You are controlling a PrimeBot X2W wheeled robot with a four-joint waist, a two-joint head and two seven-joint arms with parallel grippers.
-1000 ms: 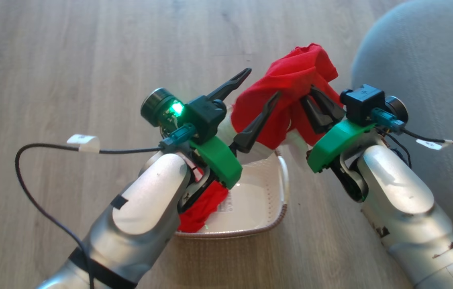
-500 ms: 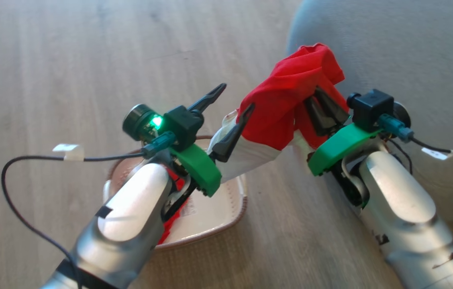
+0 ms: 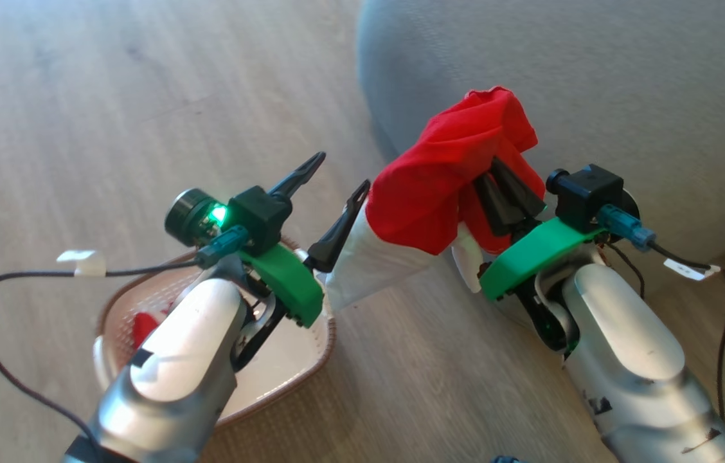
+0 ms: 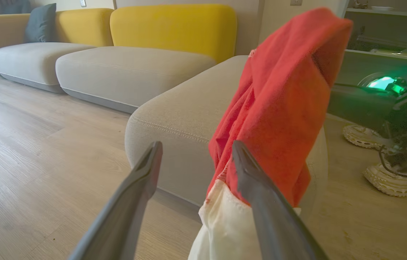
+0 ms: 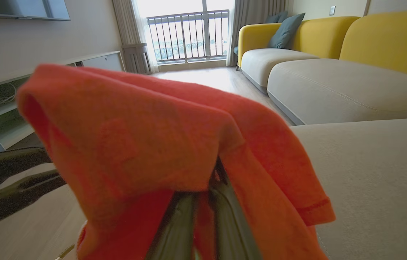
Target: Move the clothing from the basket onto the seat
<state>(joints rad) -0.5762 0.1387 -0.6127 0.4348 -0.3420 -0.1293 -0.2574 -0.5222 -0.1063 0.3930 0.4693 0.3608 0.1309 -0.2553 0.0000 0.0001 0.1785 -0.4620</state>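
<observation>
the right gripper (image 3: 497, 186), clenched on the red garment (image 3: 446, 167), should lift it over the seat (image 3: 594, 77) ahead, clear of the released left gripper (image 3: 343, 170).

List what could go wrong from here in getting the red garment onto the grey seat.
1. The garment is draped loosely over the shut right tool; it may slip to the floor short of the seat.
2. Its white end hangs right beside one finger of the open left tool and might snag there.
3. Red fabric lies in the basket and may get missed.
</observation>
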